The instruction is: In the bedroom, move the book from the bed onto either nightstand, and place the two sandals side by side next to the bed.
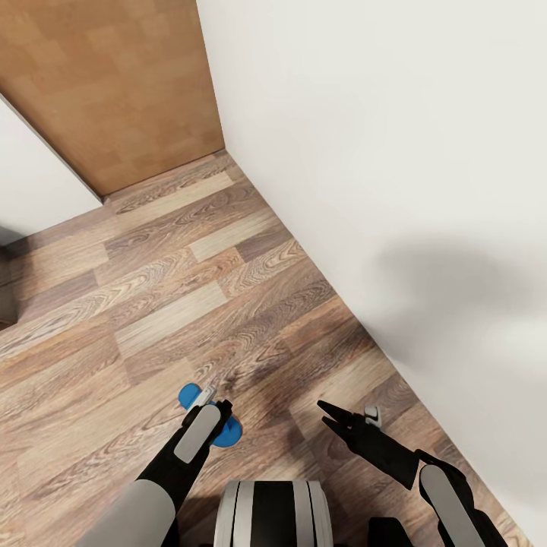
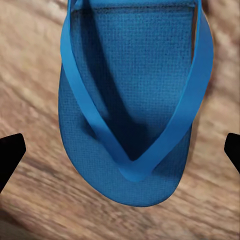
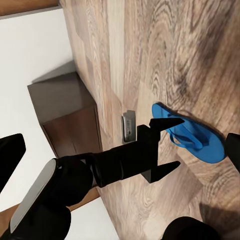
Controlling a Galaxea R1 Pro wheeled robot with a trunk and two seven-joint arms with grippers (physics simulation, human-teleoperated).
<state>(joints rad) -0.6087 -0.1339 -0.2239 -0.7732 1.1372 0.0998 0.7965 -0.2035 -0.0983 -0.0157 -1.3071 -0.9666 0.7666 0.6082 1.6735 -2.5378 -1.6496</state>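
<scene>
Sandal (image 2: 132, 105): one bright blue flat sandal lies sole-down on the wood-plank floor (image 1: 190, 304), a short way out from the white wall (image 1: 395, 152), which serves as landmark here. A low dark brown cabinet (image 3: 67, 112), likely a nightstand, stands well beyond the sandal on the side away from the wall.

Left gripper (image 1: 210, 408): poised directly above the sandal, jaws spread to either side of it and holding nothing; no contact is visible. Right gripper (image 1: 334, 418): nearer the wall than the sandal, fingers parted and empty, well above bare floor.

Handling, by judgement: the sandal looks thin, light and flexible, with a textured footbed and slim straps meeting in a V near the toe. The flat sole sits flush with the floor, so an edge pinch may slip. The raised strap junction, or one strap arm, appears the better hold. Once lifted it should bend or swing rather than break.
</scene>
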